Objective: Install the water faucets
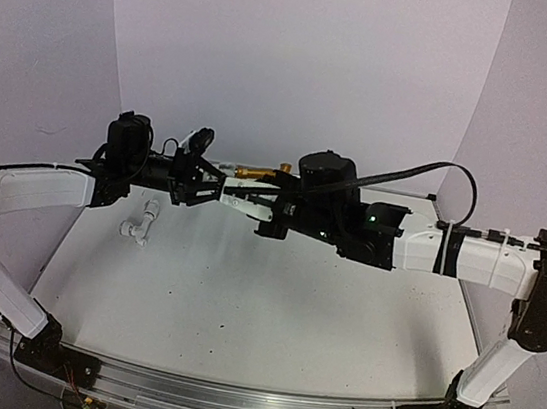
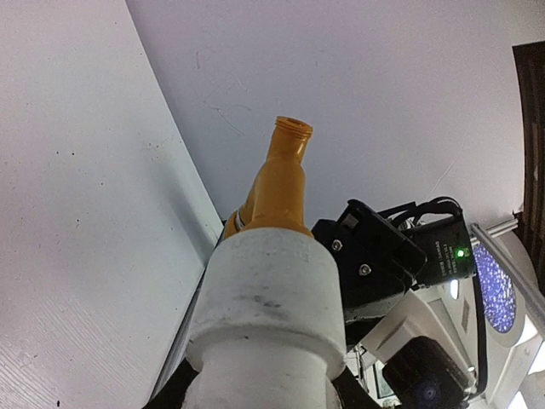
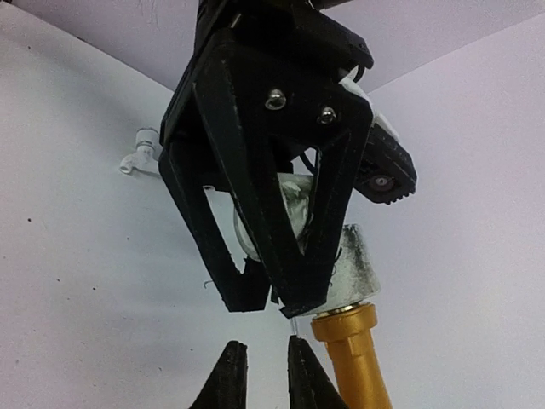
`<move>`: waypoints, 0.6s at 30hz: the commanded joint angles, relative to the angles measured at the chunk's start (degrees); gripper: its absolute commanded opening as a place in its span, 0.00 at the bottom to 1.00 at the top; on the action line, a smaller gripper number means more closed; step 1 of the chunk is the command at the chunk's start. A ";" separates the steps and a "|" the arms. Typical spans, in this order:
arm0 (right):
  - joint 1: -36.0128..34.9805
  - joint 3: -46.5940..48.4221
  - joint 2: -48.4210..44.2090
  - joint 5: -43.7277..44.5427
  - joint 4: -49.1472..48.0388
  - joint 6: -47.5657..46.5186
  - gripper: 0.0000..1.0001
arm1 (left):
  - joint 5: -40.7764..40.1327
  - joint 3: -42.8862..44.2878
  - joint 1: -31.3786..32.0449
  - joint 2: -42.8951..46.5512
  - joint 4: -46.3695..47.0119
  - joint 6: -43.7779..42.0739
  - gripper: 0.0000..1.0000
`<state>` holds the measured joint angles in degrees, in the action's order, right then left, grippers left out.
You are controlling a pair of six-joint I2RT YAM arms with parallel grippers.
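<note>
My left gripper [image 1: 206,184] is held above the table, shut on a stubby white pipe fitting [image 2: 264,298]. The yellow-gold water faucet [image 2: 277,183] sticks out of that fitting's end, its threaded mouth open. In the right wrist view the same fitting [image 3: 358,273] and gold faucet [image 3: 353,362] show beside the left gripper [image 3: 272,298]. My right gripper [image 3: 266,379] sits just short of those black fingers. Its tips are drawn close together with nothing between them. A small white tap-shaped piece [image 1: 140,222], probably the white faucet, lies on the table to the left.
The white table [image 1: 260,304] is walled by pale panels at the back and sides. The right arm's black and white wrist body [image 2: 375,264] crowds close to the held fitting. A black cable [image 1: 429,170] loops above the right arm.
</note>
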<state>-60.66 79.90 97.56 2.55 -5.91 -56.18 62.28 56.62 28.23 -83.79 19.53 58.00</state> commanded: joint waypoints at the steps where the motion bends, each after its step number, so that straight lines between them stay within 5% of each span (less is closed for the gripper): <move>1: 0.86 4.33 -1.81 -9.51 7.17 16.09 0.11 | -1.32 -0.93 0.56 5.87 3.76 -17.26 0.00; 5: 4.59 6.03 -3.48 -32.18 8.55 39.44 0.09 | -9.00 -1.69 0.26 8.17 2.98 -26.33 0.00; 8: 5.38 4.94 -5.66 -38.37 8.61 43.78 0.51 | -3.55 5.46 -1.76 2.38 -0.11 -12.91 0.00; 10: 5.35 1.99 -9.29 -34.54 8.83 38.89 0.70 | 4.95 9.71 -2.21 -2.23 -0.21 -1.89 0.00; 13: 5.30 -4.44 -13.93 -27.13 8.87 19.12 0.92 | 6.31 9.45 -2.13 -2.88 -0.20 5.11 0.00; 18: 5.31 -9.50 -14.41 -9.86 2.54 -7.44 0.98 | 7.50 7.42 -2.19 -0.50 -0.19 9.09 0.00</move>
<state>-55.31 72.95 82.72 -20.34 2.44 -40.42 65.12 63.66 25.93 -87.29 16.47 59.92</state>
